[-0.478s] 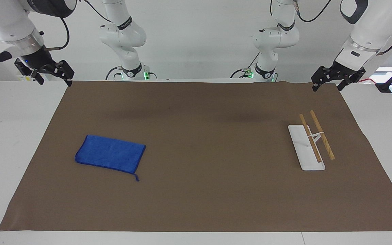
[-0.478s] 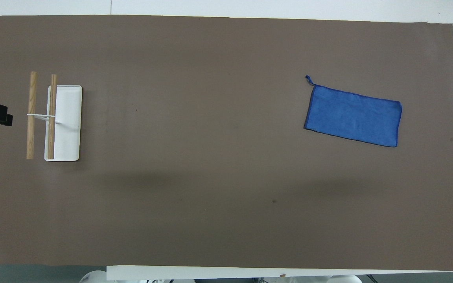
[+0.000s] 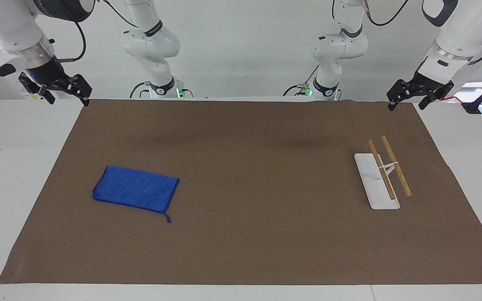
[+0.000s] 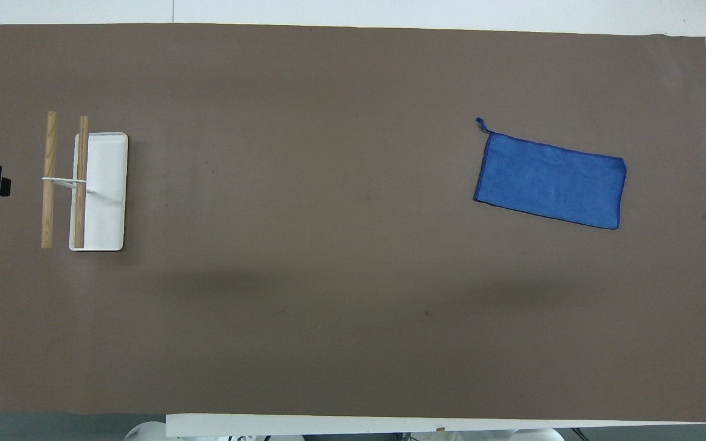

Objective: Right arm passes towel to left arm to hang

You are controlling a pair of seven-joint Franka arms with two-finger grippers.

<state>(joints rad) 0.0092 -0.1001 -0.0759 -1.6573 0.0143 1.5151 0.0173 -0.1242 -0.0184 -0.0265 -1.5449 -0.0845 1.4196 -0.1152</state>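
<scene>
Brown matting covers my white worktop; the towel lies flat toward the right arm's end, the wooden-barred rack toward the left's. Both pincers, left and right, hang spread and empty over the mat's short ends, about midway along each.

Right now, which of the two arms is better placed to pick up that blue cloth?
The right. Its pincer hangs at the table end where the towel lies flat; the left pincer waits above the rack end.

White table, brown mat across it, plain white wall
</scene>
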